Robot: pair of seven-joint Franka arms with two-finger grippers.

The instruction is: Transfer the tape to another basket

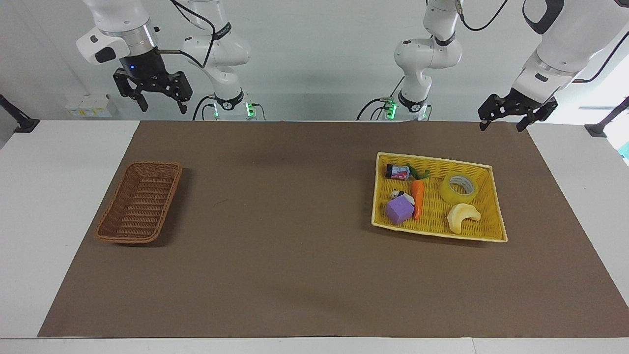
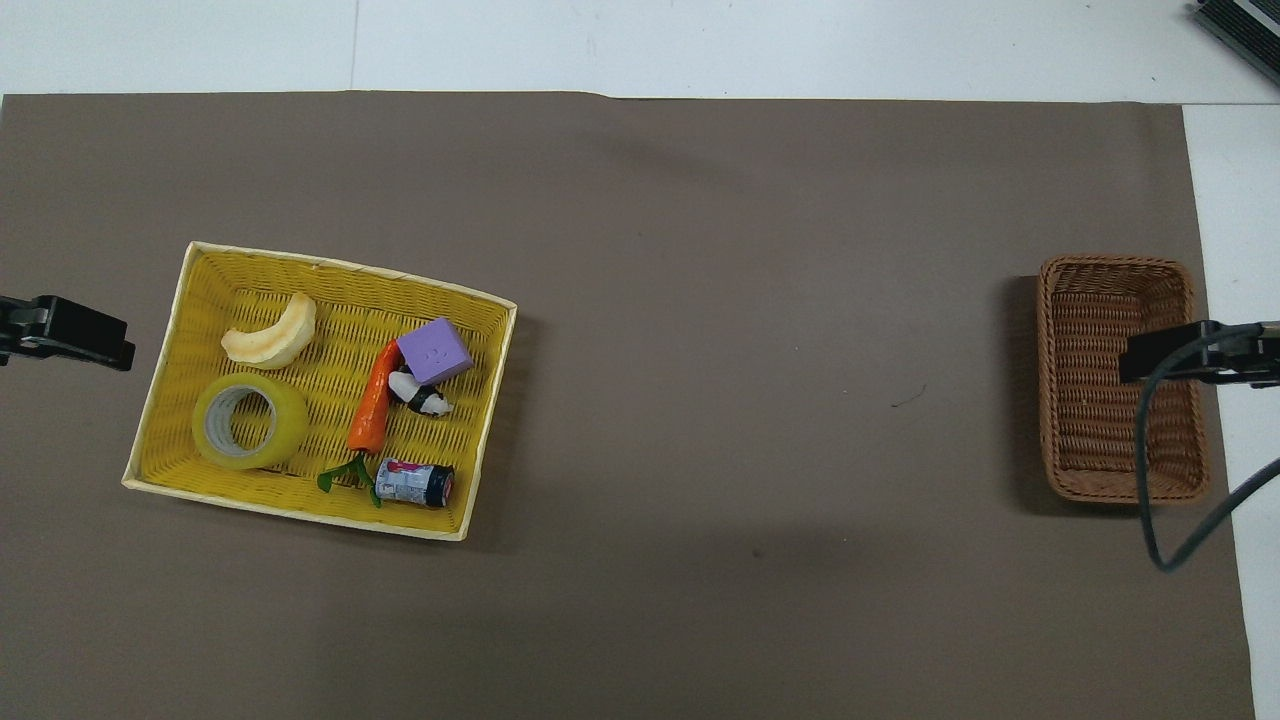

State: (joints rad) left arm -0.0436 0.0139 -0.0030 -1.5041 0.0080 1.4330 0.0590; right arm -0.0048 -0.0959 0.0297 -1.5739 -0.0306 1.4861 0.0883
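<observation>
Two idle arms, each end effector (left [image 1: 506, 118], right [image 1: 153, 93]) spread wide above the bench; tape [image 1: 459, 189] lies in the yellow tray [image 1: 434, 232], banana toy [image 1: 462, 217] at its twelve o'clock, liable to snag a clumsy grab bound for the basket [image 1: 139, 202].

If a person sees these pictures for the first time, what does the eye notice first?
The bright yellow tray at the left arm's end, holding the tape, a carrot and a purple block. Then the bare brown basket at the right arm's end.
</observation>
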